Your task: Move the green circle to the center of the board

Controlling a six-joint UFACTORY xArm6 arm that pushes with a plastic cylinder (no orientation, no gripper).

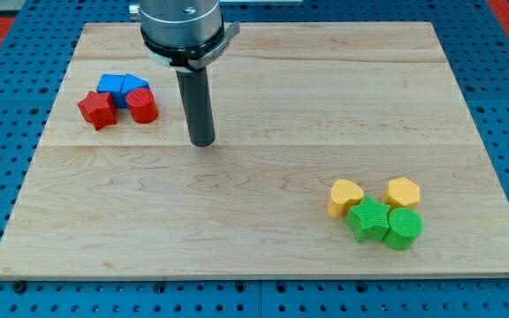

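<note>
- Camera view: the arm carries no clamping tool, only a straight dark rod, so nothing is grasped or released; the tip [201,141] rests on the tabletop [263,79] in its upper-left part, touching no block.
- The green circle [405,228] sits near the tabletop's lower-right corner, well apart from the tip, so the task's push looks not yet begun.
- Main risk: the green circle is packed in a cluster. A green star [368,220] touches its left side, and a yellow hexagon [403,192] sits just above it.
- A push toward the tabletop's centre runs up and to the left, straight into the green star and the yellow heart [345,197] beyond it; both would likely be dragged along.
- The round block may also slip off the narrow rod and roll aside if struck off-centre.
- To get behind the circle, the tip must pass close to the lower and right edges; a careless approach could nudge the circle toward them.
- Elsewhere: a red star [97,109], a red cylinder [143,104] and two blue blocks [122,87] bunch near the upper-left corner, just left of the tip, out of the likely path.
</note>
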